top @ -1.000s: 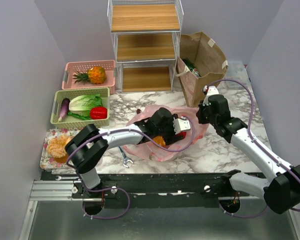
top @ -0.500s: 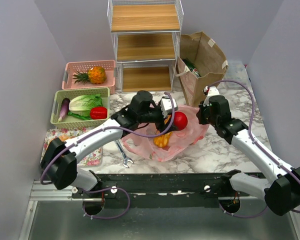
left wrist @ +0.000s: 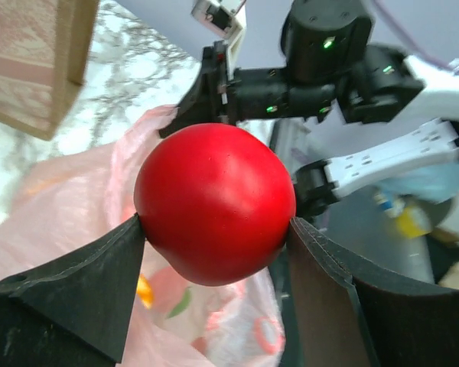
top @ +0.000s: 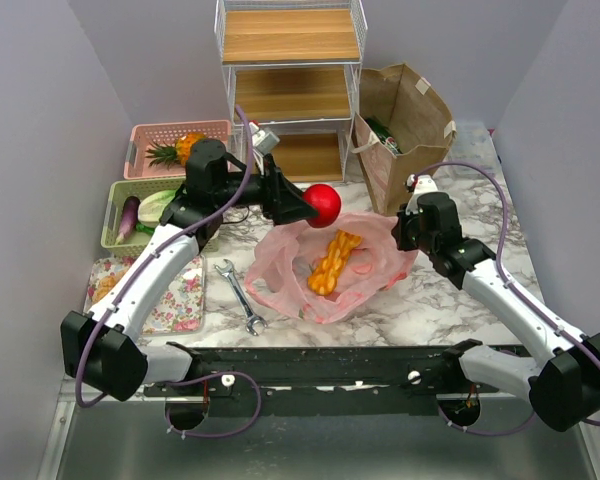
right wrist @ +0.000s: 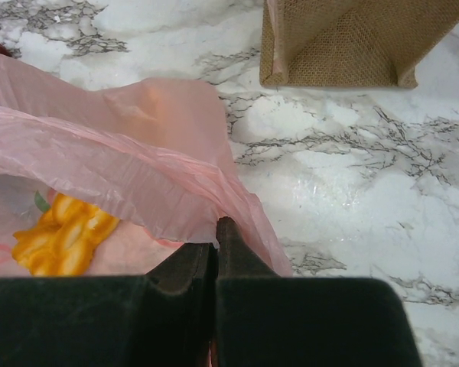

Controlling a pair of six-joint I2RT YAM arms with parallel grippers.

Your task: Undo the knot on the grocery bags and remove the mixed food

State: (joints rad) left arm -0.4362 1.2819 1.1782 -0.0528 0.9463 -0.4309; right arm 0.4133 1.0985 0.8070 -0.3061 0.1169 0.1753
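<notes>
Marble, white with grey veins, covers the table (top: 450, 300) across the middle of the top view. At upper centre stands a white wire shelf (top: 290, 90) with three wooden boards. Just right of it the brown paper bag (top: 405, 130) stands upright, mouth open. It has pale patches on its rim, and any lettering is too small to read. Something green shows inside, but I cannot tell what.

The pink plastic bag (top: 330, 275) lies at centre frame with its mouth spread wide. The printing on its film is too blurred to read.

The left arm reaches from the lower left towards the centre. The left gripper (left wrist: 214, 222) has its jaws spread wide around the red round vegetable (top: 323, 204). One pad presses each side, and the vegetable hangs in the air just beyond the pink bag's upper edge. The right gripper (right wrist: 216, 233), at the bag's right edge, is pinched fully together on a fold of the pink film.

At the left, the green basket (top: 110, 240) holds pale lettuce (top: 155, 205) and a purple eggplant (top: 128, 215). Above it in the frame, the pink basket (top: 145, 132) holds a pineapple (top: 185, 148). Below the green basket lies a flower-patterned tray (top: 180, 300).

Inside the pink bag rests an orange twisted bun (top: 332, 262). A steel wrench (top: 240, 295) lies on the marble between tray and bag.
</notes>
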